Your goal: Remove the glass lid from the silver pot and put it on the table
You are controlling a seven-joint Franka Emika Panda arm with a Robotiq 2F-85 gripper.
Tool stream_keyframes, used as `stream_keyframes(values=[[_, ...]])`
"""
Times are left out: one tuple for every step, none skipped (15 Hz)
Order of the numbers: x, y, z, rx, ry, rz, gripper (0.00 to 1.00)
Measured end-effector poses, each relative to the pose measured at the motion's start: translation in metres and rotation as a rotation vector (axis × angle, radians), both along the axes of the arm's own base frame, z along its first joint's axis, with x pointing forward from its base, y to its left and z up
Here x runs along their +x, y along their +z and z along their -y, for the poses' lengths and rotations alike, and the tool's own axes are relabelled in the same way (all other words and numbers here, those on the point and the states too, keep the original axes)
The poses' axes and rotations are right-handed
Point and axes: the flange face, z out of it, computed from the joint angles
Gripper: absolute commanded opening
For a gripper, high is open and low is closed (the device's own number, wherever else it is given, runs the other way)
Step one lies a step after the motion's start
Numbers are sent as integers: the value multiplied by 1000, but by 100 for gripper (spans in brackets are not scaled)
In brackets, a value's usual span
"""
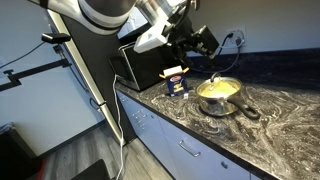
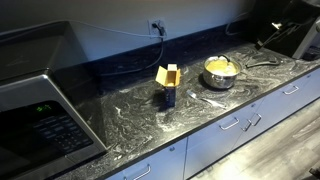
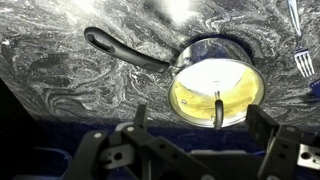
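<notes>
**Task stage: not yet begun.** As far as can be judged, the round clear glass lid (image 3: 205, 80) with its metal rim sits closed on the shallow silver metal pot (image 3: 120, 52) with the long dark handle. The yellow interior shows through the glass, glare whitens the upper part, and a small dark knob stands near the centre. The pot rests on the dark, white-veined stone table (image 3: 50, 40), near a small blue carton (image 1: 175, 82) and a black microwave (image 1: 135, 65). A silver fork (image 3: 303, 62) lies beside it. In an exterior view the Robotiq gripper (image 1: 207, 42) hangs above the pot, well apart from it, jaws spread wide and empty. Left to do: descend, grip the knob, lift, and set the lid on bare table.
</notes>
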Motion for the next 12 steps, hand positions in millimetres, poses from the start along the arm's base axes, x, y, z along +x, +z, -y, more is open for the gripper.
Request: stream_keyframes(values=[[0, 1, 0, 0, 0, 2, 100], [0, -1, 0, 5, -3, 0, 100], [1, -4, 0, 14, -7, 2, 100], [4, -7, -1, 25, -12, 8, 100], [7, -13, -3, 38, -17, 15, 100], [11, -20, -4, 54, -24, 22, 100], [16, -28, -6, 72, -32, 28, 100], [22, -35, -9, 89, -39, 33, 100], [28, -43, -11, 102, -45, 37, 100], [35, -49, -13, 112, -49, 41, 100], [42, -55, -15, 119, -51, 44, 100], [49, -60, -17, 122, -51, 47, 100]])
